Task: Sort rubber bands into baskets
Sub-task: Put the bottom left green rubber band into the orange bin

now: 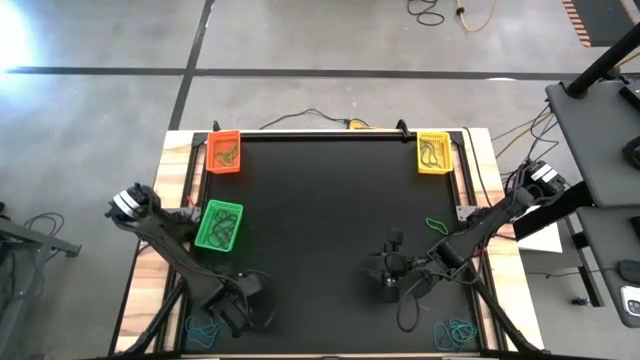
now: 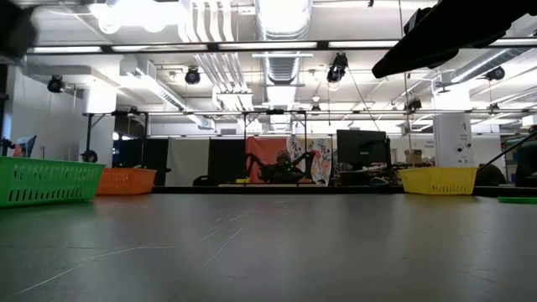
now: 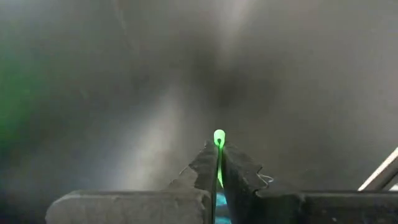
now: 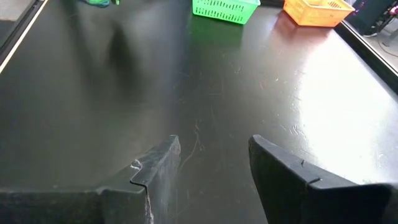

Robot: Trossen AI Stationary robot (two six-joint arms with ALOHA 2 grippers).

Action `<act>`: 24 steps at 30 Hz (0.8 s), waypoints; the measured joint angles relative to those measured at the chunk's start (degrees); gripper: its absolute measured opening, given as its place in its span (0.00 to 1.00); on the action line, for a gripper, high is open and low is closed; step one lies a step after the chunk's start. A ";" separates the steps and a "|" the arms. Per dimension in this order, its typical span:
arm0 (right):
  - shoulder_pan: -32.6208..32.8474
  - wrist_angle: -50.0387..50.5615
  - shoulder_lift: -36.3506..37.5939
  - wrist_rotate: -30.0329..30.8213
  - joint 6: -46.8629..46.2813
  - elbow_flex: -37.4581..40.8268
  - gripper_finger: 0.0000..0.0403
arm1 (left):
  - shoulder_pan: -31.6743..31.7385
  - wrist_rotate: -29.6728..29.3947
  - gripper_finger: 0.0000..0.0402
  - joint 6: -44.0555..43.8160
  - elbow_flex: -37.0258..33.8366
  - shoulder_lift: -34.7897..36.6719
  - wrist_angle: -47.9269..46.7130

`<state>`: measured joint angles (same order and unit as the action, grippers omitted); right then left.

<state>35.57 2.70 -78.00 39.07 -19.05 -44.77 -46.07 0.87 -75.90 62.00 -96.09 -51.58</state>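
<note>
The left hand [image 3: 217, 163] is shut tight on a green band [image 3: 219, 138], low at the table's [image 1: 320, 200] near left corner, beside the loose pile [image 1: 205, 330]. Lift straight up so only one band comes, then carry it to the green basket [image 1: 218, 226] close by. The right hand [image 4: 214, 163] waits open over bare table.

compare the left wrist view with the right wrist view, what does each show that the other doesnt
Only the left wrist view: the left hand shut on a green rubber band, whose loop pokes out above the fingertips, close over the black mat.

Only the right wrist view: the right hand open and empty, with the green basket and the orange basket far across the table.

Both: the black mat under that arm's own two dark fingers.
</note>
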 joint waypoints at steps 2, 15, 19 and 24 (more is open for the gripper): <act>-0.10 -0.01 0.00 0.00 0.00 0.00 0.46 | 0.64 -5.82 0.00 4.12 3.44 0.66 -3.58; -0.36 -0.08 -0.28 0.00 -0.48 0.00 0.46 | 19.71 -38.24 0.00 20.21 24.30 1.52 -39.22; -0.36 -0.07 -1.64 -0.07 -1.02 -0.05 0.46 | 32.13 -39.33 0.00 29.35 24.56 4.36 -34.80; -0.30 0.30 -4.02 -2.02 -4.39 -0.07 0.46 | 51.12 -42.32 0.00 34.38 24.54 5.96 -38.51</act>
<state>35.26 3.00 -82.01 37.05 -23.44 -44.84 5.06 -41.45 -41.52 86.54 -90.12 -90.09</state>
